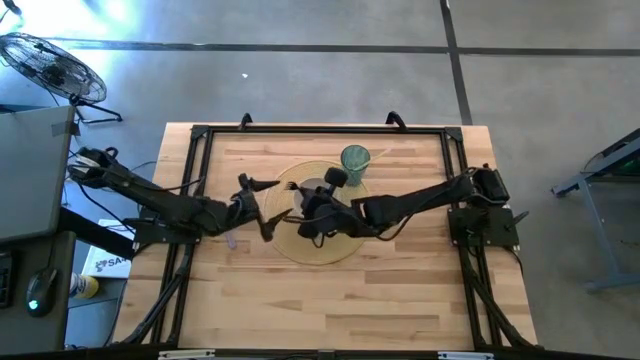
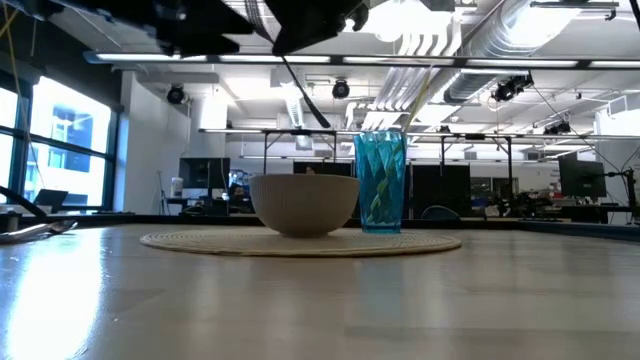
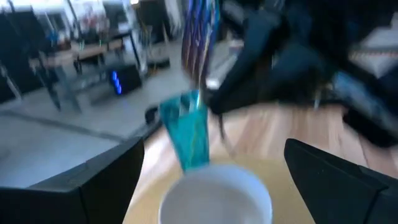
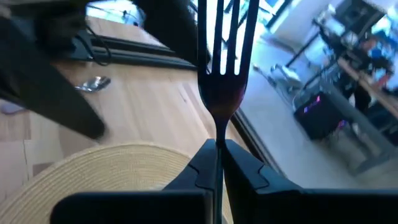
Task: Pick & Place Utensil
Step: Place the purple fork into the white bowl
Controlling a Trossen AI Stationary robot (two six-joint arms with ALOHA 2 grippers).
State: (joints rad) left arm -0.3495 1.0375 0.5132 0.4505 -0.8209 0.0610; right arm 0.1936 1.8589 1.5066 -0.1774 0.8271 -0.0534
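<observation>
Item: fork (image 4: 222, 59), dark metal with a purplish sheen, four tines visible, narrow neck below them.
Long axis: runs straight up the middle of the right wrist picture, tines away from the gripper, handle down between its fingers.
Held by: right gripper (image 4: 216, 163), fingers clenched on the fork's neck, in the lower centre of that picture.
Position, high view: right gripper (image 1: 312, 212) sits over the centre of the woven placemat (image 1: 343, 247), mid-frame; the fork's tines stick out to the left of its fingers.
Low view: a thin dark rod slants down from the arms at the top edge toward the bowl (image 2: 304, 205); probably the fork, though the view does not settle it.
Left gripper: (image 1: 256, 206) just left of the placemat's edge, close to the right gripper; fingers (image 3: 93, 186) spread wide apart, nothing between them.
Bowl: white, on the placemat, centre of the low view.
Cup: teal, faceted (image 2: 380, 182), upright, just right of the bowl on the placemat.
Spoon: (image 4: 93, 83) lying on the bare wooden table (image 1: 400, 300), upper left of the right wrist picture.
</observation>
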